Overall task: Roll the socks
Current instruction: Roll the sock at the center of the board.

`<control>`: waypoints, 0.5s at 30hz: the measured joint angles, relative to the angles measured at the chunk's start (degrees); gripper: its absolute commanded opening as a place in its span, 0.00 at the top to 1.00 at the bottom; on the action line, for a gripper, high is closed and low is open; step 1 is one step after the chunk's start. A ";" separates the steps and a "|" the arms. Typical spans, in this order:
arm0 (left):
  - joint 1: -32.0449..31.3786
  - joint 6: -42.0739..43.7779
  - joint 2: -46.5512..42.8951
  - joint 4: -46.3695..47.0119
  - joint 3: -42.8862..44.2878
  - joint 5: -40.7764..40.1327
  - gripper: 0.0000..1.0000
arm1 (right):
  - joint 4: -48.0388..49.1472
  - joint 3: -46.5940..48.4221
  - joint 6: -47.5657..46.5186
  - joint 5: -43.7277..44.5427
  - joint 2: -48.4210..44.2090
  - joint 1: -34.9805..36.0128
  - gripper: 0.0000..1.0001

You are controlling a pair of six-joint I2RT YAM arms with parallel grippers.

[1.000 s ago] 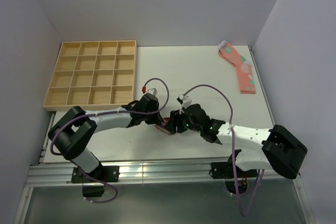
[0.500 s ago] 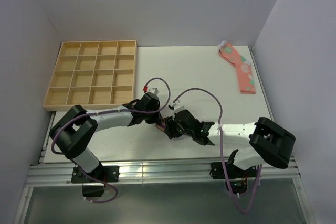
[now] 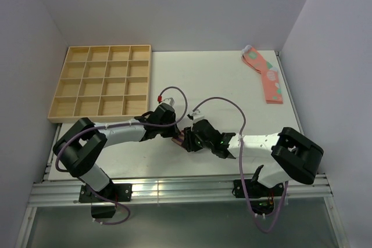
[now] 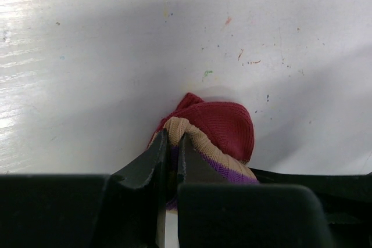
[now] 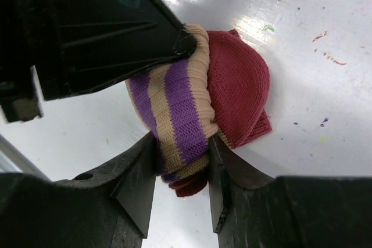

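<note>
socks (image 5: 232, 91): bunched roll on table (image 3: 221, 79), between my arms | left gripper (image 4: 172, 139) nearly closed, pinching tan edge | right gripper (image 5: 181, 143) half-wide, pressing striped cuff both sides | risk: roll unravels if I release unevenly

Legible markings: none found.
No text, label, brand, number or sign can be read in the overhead view or either wrist view. A small red tag (image 3: 160, 96) seen from above is too small to tell whether it bears print. The socks (image 5: 197, 103) carry plain purple and tan stripes and a red knit, with no woven wording. The coloured flecks on the desk (image 4: 116, 39) form no characters.
</note>
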 measured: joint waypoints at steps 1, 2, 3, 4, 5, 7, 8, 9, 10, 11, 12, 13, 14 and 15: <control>0.00 -0.09 -0.28 0.35 -0.31 -0.04 0.99 | 0.11 0.00 0.72 -0.90 0.15 -0.55 0.93; 0.00 -0.20 -0.59 0.70 -0.70 -0.09 0.96 | 0.26 0.00 1.46 -1.97 0.24 -1.18 0.94; 0.00 -0.37 -0.87 0.92 -1.07 -0.26 0.94 | 0.59 -0.02 2.34 -3.48 0.44 -1.97 0.94; 0.00 -0.79 -1.36 1.27 -1.57 -0.55 0.88 | 0.96 -0.15 2.93 -4.68 0.57 -2.67 0.94; 0.00 -1.20 -1.95 1.57 -2.23 -0.85 0.85 | 1.64 -0.42 3.74 -6.16 0.72 -3.50 0.94; 0.00 -2.05 -3.34 2.19 -3.74 -1.51 0.76 | 2.62 -0.79 5.09 -9.49 1.05 -5.29 0.95; 0.00 -2.51 -4.17 2.32 -4.66 -1.77 0.72 | 3.04 -0.79 5.75 -11.56 1.44 -6.32 0.96; 0.00 -3.04 -5.11 2.60 -5.73 -2.14 0.69 | 3.37 -0.79 6.32 -13.16 1.81 -7.06 0.96; 0.00 -3.54 -6.03 2.82 -6.64 -2.62 0.64 | 3.63 -0.79 6.80 -14.78 2.25 -7.85 0.96; 0.00 -4.02 -6.88 3.06 -7.58 -3.08 0.62 | 3.91 -0.76 7.26 -16.37 2.71 -8.59 0.98; 0.02 -4.55 -7.67 3.28 -8.55 -3.39 0.60 | 4.13 -0.72 7.78 -17.55 3.08 -9.16 0.98; 0.02 -5.03 -8.26 3.45 -9.18 -3.72 0.59 | 4.31 -0.57 8.26 -18.73 3.58 -9.66 0.99; 0.02 -5.51 -8.83 3.61 -9.79 -4.04 0.59 | 4.52 -0.42 8.70 -19.82 4.11 -10.01 0.99; 0.02 -5.97 -9.46 3.69 -10.43 -4.46 0.58 | 4.85 -0.22 9.16 -20.70 4.66 -10.27 0.99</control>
